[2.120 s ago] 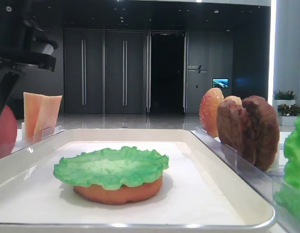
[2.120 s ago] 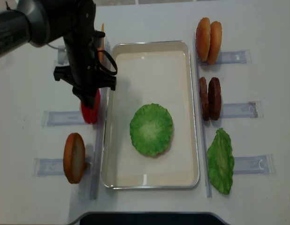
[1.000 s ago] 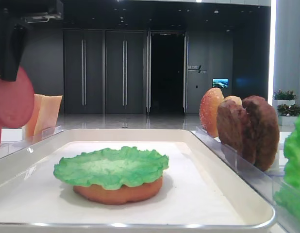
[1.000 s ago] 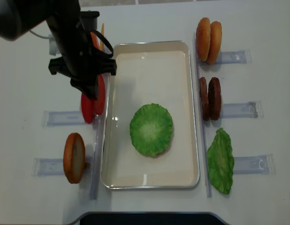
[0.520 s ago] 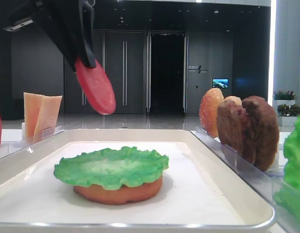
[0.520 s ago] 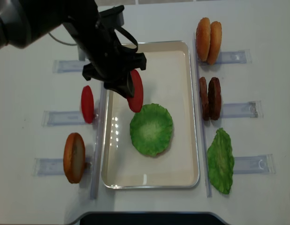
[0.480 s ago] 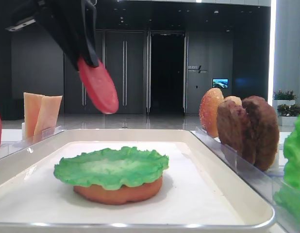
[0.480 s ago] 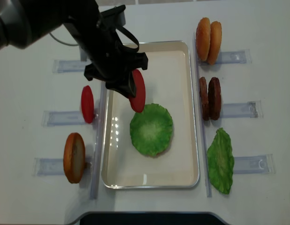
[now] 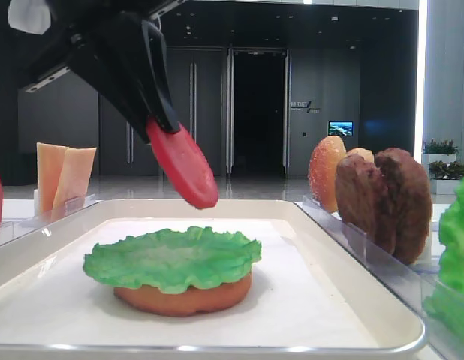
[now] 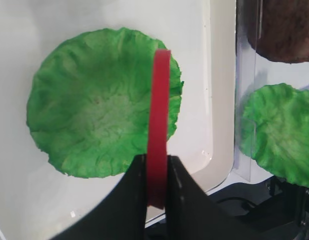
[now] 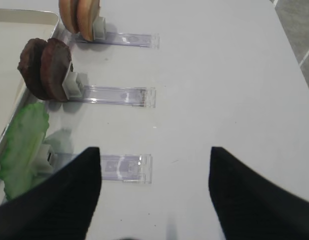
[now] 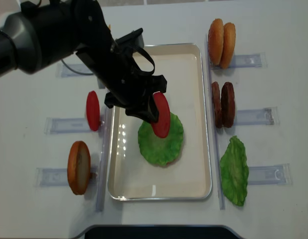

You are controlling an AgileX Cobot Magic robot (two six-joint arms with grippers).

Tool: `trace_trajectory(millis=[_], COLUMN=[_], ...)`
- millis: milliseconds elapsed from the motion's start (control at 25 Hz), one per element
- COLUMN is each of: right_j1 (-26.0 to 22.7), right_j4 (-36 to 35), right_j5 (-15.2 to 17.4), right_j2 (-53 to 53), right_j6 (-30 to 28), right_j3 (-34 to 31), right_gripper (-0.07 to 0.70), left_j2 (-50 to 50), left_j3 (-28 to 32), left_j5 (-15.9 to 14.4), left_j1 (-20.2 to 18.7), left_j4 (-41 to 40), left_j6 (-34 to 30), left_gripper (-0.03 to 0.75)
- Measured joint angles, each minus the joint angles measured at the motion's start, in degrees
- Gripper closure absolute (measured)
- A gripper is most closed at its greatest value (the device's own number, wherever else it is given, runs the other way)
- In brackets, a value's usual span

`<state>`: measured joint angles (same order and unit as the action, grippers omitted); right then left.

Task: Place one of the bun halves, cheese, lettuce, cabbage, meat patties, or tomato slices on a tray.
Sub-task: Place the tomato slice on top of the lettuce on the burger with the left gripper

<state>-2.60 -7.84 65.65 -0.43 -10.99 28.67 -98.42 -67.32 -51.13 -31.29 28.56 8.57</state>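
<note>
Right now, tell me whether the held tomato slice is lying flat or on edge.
On edge, tilted. The left hand pinches the tomato slice by its rim above the lettuce, not yet touching it.

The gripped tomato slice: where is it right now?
The tomato slice hangs pinched edge-on in the left gripper, above the lettuce lying on the tray. In the overhead view it sits left of the meat patties.

Looks like an office/commercial bldg lobby w/ a robot demo setup: tall dark double doors [image 9: 161, 112], small wall screen [image 9: 340, 128], planters [image 9: 441, 147] by a bright window strip. White desk [image 12: 273, 30] w/ clear plastic racks [image 11: 117, 94] holding fake burger parts.
</note>
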Motion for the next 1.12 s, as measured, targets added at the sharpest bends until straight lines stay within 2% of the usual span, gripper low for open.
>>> trace_trajectory(millis=[200, 800, 1120], right_j1=[0.0, 0.0, 0.0], right_j4=[0.0, 0.0, 0.0], right_j5=[0.0, 0.0, 0.0], right_j2=[0.0, 0.0, 0.0], right_j6=[0.0, 0.0, 0.0], right_j3=[0.0, 0.0, 0.0], right_gripper=[0.161, 0.161, 0.161], left_j2=[-0.1, -5.8, -6.5], left_j3=[0.7, 0.7, 0.7], left_j5=[1.3, 2.7, 2.7], left_j1=[0.0, -0.5, -0.5], left_j4=[2.2, 8.3, 9.1], left_j6=[-2.4, -8.6, -8.6], left_gripper=[0.654, 0.654, 0.654])
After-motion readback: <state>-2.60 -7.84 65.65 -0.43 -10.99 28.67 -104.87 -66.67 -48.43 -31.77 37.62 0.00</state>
